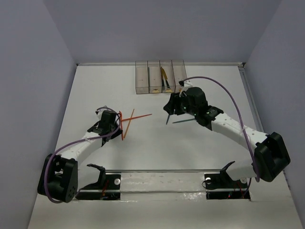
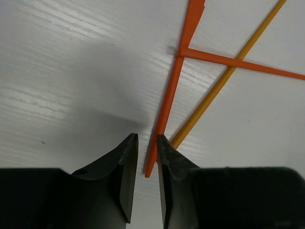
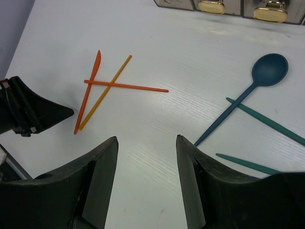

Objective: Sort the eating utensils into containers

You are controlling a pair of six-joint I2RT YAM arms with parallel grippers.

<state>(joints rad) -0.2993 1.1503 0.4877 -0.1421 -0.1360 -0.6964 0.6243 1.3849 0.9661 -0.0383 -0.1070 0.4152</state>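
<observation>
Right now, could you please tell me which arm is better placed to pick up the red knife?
Left. The left fingers straddle the red knife's near end, with only narrow gaps. The right fingers hang open near the blue spoon, away from that knife.

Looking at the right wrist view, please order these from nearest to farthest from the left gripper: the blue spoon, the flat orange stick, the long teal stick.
1. The flat orange stick: on the left, its lower end right at the left gripper.
2. The blue spoon: right of centre, handle tip toward the gripper.
3. The long teal stick: far right, crossing the spoon's handle.
</observation>
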